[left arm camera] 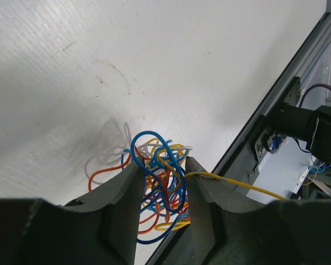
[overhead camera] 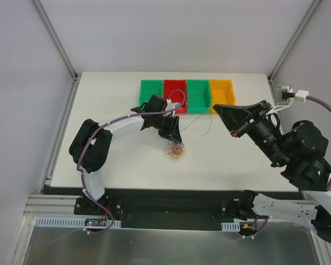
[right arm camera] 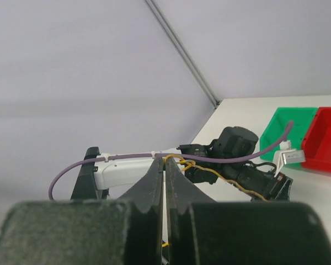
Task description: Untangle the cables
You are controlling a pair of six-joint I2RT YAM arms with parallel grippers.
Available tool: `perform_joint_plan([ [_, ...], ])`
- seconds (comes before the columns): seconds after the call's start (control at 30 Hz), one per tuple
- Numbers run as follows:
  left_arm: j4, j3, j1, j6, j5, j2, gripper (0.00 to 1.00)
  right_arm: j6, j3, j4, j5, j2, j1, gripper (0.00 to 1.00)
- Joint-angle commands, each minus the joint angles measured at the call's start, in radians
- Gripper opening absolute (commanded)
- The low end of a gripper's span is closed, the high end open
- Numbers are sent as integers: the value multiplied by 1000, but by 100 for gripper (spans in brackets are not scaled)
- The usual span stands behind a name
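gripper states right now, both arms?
Left gripper: part open, fingers clamped on the cables.
Right gripper: shut on a yellow wire that trails toward the left arm.

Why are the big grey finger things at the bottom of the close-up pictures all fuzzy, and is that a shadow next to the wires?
Left wrist view: the fingers sit too near the lens, so they blur, while the cables stay sharp and cast a soft grey shadow on the table. Right wrist view: the fingers blur likewise. Top view: even light, no glare.
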Motion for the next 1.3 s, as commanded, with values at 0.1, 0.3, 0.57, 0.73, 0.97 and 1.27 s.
perform_joint_plan([
  [0.1, -62, 10, 48, -31, -52, -43, 35, -107, 142, 50, 76, 8, 4, 1],
  [0.3, -64, 14, 89, -49, -11, -5, 35, -208, 327, 14, 77, 103, 5, 1],
  [0.57, -64, 17, 126, -92, 11, 71, 36, -300, 626, -41, 40, 258, 5, 1],
  [0.73, -64, 17, 145, -97, 9, 42, 37, -328, 599, -79, 92, 261, 4, 1],
  [0.97, -64, 13, 155, -58, -5, -98, 47, -275, 72, -16, 285, -16, 4, 1],
  [1.27, -58, 13, 160, -41, 6, -181, 62, -141, -350, -162, 461, -165, 2, 1],
])
